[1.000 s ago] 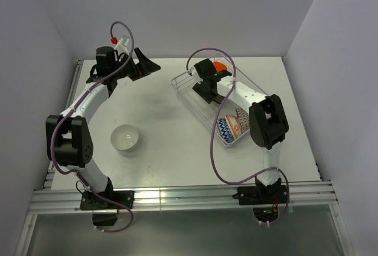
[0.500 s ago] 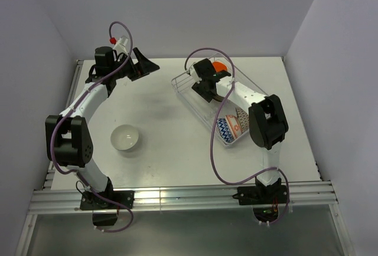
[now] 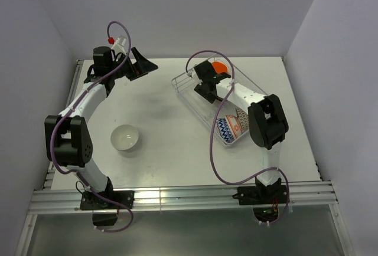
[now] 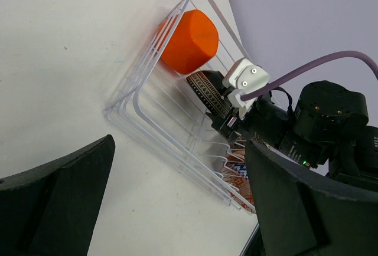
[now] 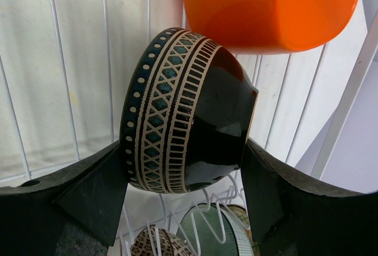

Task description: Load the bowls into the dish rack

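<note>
A dark brown bowl (image 5: 183, 114) with a cream and teal band lies on its side in the dish rack (image 3: 179, 86), just below the plain orange-red bowl (image 5: 271, 8). My right gripper (image 5: 184, 150) is shut on it, one finger on the rim side and one on the base. The same bowl (image 4: 207, 91) and the orange-red one (image 4: 189, 40) show in the left wrist view. A white bowl (image 3: 124, 137) stands upright on the table near the left arm. My left gripper (image 3: 142, 66) hovers open and empty at the far left, well away from the rack.
Lower in the rack stand a blue zigzag bowl (image 3: 224, 129) and an orange patterned bowl (image 3: 238, 123). Under my right fingers (image 5: 88, 191) lie a green-toned bowl (image 5: 221, 232) and a grey-brown patterned bowl (image 5: 153, 241). White walls close in the table on three sides.
The left gripper has drifted slightly to the left. The right gripper has shifted a little with the dark brown bowl in the rack.
</note>
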`<control>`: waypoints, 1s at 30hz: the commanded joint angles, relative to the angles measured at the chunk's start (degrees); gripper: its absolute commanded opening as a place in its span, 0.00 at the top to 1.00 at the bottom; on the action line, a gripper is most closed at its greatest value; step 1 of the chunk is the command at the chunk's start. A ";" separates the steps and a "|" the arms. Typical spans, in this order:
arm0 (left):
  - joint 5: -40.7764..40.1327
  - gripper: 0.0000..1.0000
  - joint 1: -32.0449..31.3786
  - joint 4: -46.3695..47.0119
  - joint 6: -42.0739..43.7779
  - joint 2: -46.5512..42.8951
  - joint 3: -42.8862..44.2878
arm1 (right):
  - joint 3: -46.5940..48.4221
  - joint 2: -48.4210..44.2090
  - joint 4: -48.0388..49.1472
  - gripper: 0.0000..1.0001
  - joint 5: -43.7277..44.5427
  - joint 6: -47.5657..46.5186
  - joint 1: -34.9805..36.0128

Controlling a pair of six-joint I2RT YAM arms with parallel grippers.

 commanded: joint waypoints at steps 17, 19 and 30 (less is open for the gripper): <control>1.31 0.03 0.64 -0.03 2.31 -0.53 1.56 | 2.50 1.99 -1.25 0.29 1.81 0.16 0.14; 1.39 0.03 0.64 0.15 2.23 -0.53 1.56 | 3.47 1.73 -3.27 0.16 0.93 0.60 0.49; 1.31 0.03 0.64 -0.37 2.93 -0.62 1.38 | 9.36 3.22 -12.15 0.00 -7.06 4.38 1.20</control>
